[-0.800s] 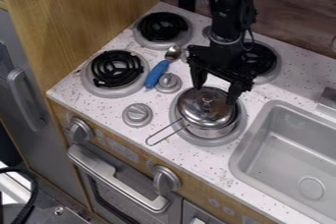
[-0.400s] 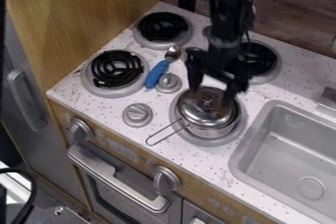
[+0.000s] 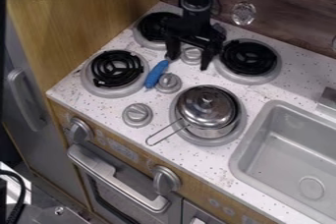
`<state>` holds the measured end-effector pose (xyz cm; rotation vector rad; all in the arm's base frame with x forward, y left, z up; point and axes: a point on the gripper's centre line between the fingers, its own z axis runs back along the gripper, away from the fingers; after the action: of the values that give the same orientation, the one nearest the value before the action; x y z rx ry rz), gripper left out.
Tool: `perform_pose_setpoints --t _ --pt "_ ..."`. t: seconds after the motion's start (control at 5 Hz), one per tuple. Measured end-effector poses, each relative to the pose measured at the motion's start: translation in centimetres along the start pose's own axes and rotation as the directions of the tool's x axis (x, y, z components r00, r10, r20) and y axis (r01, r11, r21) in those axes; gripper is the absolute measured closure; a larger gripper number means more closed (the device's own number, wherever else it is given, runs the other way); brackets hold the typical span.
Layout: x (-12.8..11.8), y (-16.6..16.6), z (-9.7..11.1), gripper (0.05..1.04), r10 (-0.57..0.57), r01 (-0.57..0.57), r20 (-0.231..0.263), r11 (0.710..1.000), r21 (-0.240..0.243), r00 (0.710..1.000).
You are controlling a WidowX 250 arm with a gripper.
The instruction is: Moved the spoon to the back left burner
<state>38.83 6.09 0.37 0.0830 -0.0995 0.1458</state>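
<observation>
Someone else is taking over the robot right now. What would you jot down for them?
Pincer: open, holding nothing, just right of the spoon's upper end.
Spoon: on the counter, blue handle beside the front left burner.
Done: spoon not yet gripped or moved onto its burner.
Left: grip it, lift it, set it on the back left burner.

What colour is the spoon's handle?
The spoon's handle is blue, seen best in the current camera view.

The claw [image 3: 188, 63] hides the bowl of the blue spoon [image 3: 156, 74] and part of the back left burner [image 3: 151, 27]; the right edge crops the sink [image 3: 279, 149].
</observation>
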Motion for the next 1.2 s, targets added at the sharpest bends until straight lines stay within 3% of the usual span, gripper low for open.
perform_pose_setpoints --t 0.2,0.6,0.8,1.0,1.2 --pt "1.6 3.5 -1.8 0.083 0.059 -0.059 -0.003 0.998 0.010 0.998" --pt "2.8 5.5 -7.3 0.083 0.106 -0.106 -0.041 0.994 0.006 0.994" --pt "3.3 6.8 -9.1 0.083 0.162 -0.162 -0.040 0.987 -0.013 0.986" --pt "4.7 6.8 -10.0 0.083 0.199 -0.198 0.003 0.979 -0.049 0.980" --pt "4.9 6.9 -10.4 0.115 0.189 -0.189 -0.010 0.981 -0.039 0.982"
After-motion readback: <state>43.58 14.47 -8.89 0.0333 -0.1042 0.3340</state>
